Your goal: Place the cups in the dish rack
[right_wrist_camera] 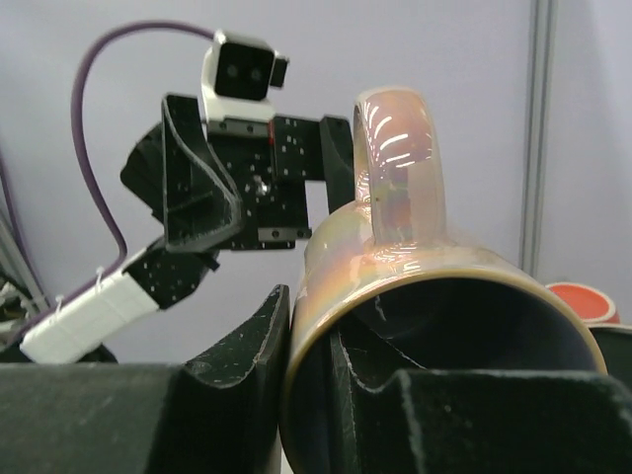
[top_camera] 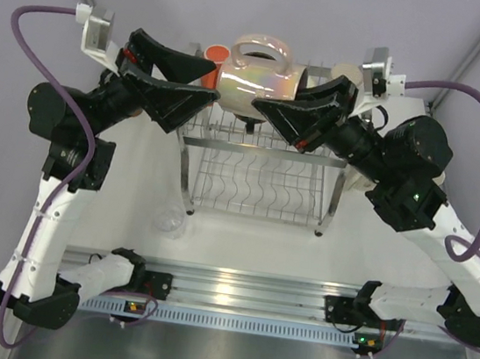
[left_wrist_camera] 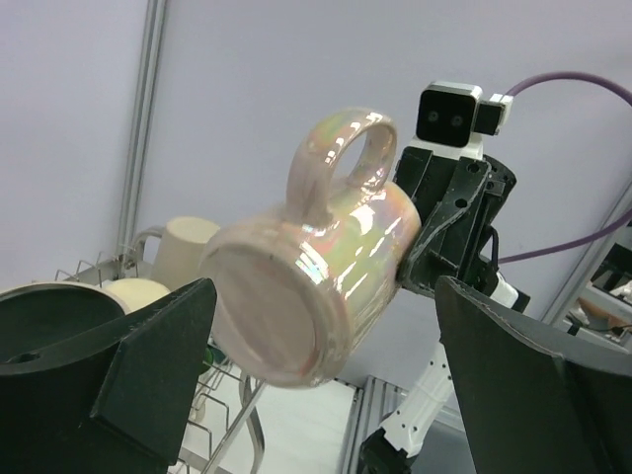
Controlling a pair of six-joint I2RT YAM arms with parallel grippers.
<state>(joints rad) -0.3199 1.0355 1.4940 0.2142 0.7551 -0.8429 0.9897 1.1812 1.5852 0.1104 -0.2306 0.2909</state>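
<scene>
"While that mug hangs in the air, which of your hands has it?"

"My right gripper (top_camera: 286, 97). It is clamped on the rim of the pink mug (top_camera: 258, 76), one matte black finger inside the mouth and the other pressed against the outer wall. The mug lies on its side with its thick loop handle pointing up and its flat round base turned towards my left arm. The glaze is glossy and pearly, pink shading into peach with greenish glints."

"And your other hand?"

"My left gripper (top_camera: 214, 83) stands wide open and holds nothing. Its two wedge-shaped black fingers sit either side of the mug's base. I cannot tell whether a fingertip touches the glaze."

"Where is the rack in all this?"

"The dish rack (top_camera: 266, 150) is right below the mug. It is chrome wire with wavy slots between thick steel posts, and it stands on the smooth white table (top_camera: 129, 218). An orange cup (top_camera: 215, 52) sits at the rack's far left, behind my left fingers. Smooth cream mugs (left_wrist_camera: 183, 252) rest on the wires of the upper tier. A clear cup (top_camera: 168, 221) stands on the table just beside the rack's near left foot."
</scene>
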